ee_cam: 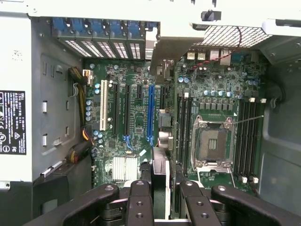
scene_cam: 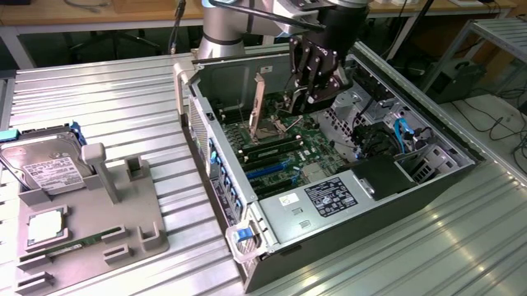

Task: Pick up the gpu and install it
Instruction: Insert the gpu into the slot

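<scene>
Exterior view, hand [scene_cam: 317, 92] gripping gpu [scene_cam: 258, 105] edge-on above motherboard [scene_cam: 284, 157], hard drive [scene_cam: 45, 163] on tray [scene_cam: 123, 234] w/ RAM stick [scene_cam: 70, 246].

Arm bent over from above, gripper [scene_cam: 311, 92] pointing straight down, fingers [ee_cam: 139, 203] clamped partway closed

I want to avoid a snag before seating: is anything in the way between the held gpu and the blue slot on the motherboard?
Nothing visible. The gripper holds the gpu edge-down above the motherboard, and the long blue slot beside it lies bare, no cable across it.
</scene>
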Tool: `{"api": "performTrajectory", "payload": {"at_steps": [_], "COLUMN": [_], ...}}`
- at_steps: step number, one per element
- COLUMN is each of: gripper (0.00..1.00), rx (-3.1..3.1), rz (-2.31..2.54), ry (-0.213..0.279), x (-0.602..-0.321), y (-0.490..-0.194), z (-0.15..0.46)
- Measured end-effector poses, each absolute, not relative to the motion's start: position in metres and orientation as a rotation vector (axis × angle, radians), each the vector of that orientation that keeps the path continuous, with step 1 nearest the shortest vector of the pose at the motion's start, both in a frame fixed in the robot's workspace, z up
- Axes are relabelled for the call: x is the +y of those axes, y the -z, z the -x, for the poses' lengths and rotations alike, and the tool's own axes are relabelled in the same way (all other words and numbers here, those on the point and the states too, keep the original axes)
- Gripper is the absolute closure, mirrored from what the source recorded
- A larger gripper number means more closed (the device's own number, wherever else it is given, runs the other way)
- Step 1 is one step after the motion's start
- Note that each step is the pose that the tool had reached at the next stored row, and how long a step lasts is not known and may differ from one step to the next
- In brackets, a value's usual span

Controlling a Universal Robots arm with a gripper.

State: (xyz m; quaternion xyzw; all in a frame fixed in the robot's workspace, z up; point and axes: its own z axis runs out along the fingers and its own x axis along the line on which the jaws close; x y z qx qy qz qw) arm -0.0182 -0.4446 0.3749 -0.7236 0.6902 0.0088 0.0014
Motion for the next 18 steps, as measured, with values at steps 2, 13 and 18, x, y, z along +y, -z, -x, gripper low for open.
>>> {"api": "performTrajectory", "payload": {"at_steps": [2,13,18], "gripper": [0.72,0.72,0.72], "rx": [2.166,2.187,2.228], "rz": [2.271,2.284,2.229], "ry": [-0.027,-0.045,-0.025], "x": [-0.445,-0.444,-0.443], "y": [-0.373,-0.317,-0.294], "z": [0.018,0.021,0.030]}}
